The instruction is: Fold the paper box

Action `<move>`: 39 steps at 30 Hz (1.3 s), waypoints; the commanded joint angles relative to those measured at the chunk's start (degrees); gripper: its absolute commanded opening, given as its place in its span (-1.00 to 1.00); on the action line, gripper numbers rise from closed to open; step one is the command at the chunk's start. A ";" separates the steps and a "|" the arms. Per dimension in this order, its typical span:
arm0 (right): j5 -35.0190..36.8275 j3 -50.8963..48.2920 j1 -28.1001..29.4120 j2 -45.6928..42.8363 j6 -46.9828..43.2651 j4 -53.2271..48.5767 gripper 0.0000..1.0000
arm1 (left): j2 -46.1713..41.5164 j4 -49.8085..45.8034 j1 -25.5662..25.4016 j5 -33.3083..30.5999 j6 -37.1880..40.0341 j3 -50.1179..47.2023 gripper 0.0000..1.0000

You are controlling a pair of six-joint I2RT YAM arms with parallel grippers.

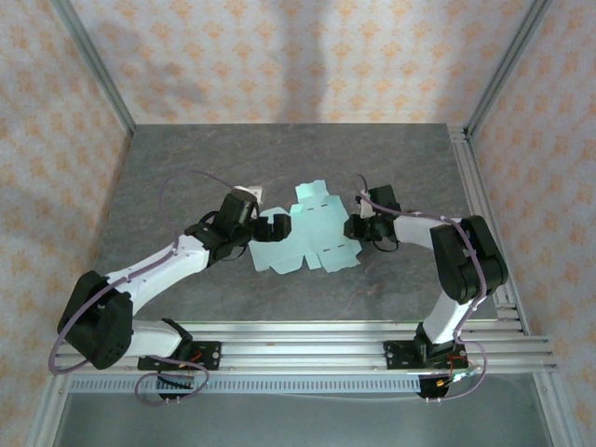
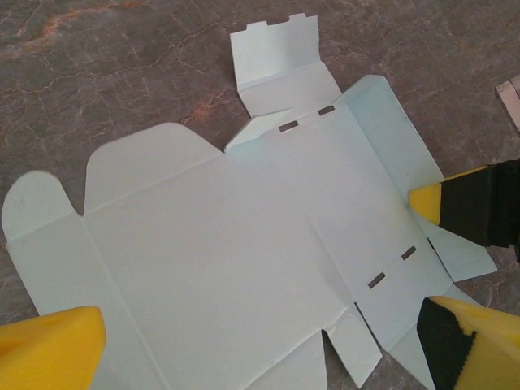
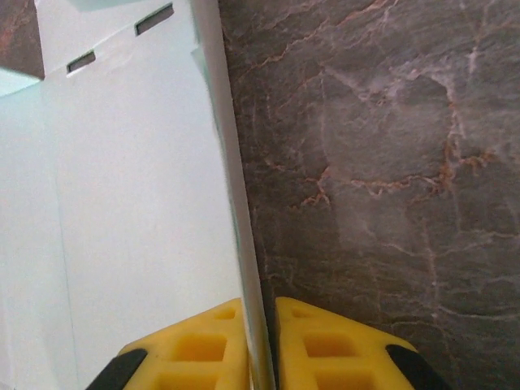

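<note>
The paper box [image 1: 303, 237] is a pale mint die-cut sheet with flaps and slots, lying open and mostly flat mid-table. My left gripper [image 1: 253, 222] hovers at the sheet's left end, open. In the left wrist view its yellow fingers [image 2: 49, 349] stand wide apart over the sheet [image 2: 227, 244], holding nothing. My right gripper [image 1: 357, 226] is at the sheet's right edge. The right wrist view shows the right gripper [image 3: 260, 325] shut on the raised edge of a side panel of the sheet [image 3: 138, 203], which stands on edge between the yellow pads. Its tip [image 2: 422, 201] also shows from the left.
The sheet lies on a dark grey marbled table [image 1: 186, 168]. Aluminium rails [image 1: 484, 186] run along the right side and the near edge [image 1: 307, 335]. Patterned walls enclose the back and sides. Bare table lies behind the sheet and to its right [image 3: 382, 162].
</note>
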 commanded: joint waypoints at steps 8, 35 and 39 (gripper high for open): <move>0.94 0.55 0.70 -2.19 -2.94 -3.41 -0.98 | -2.34 7.00 3.17 1.96 -3.46 -4.55 1.00; 2.25 -3.14 1.93 -4.32 1.65 4.56 -0.62 | -2.43 5.13 4.93 3.51 -2.08 -4.78 1.00; 2.58 -3.32 1.91 -3.87 1.29 4.57 -0.78 | -1.85 5.24 4.95 3.83 -2.08 -4.47 1.00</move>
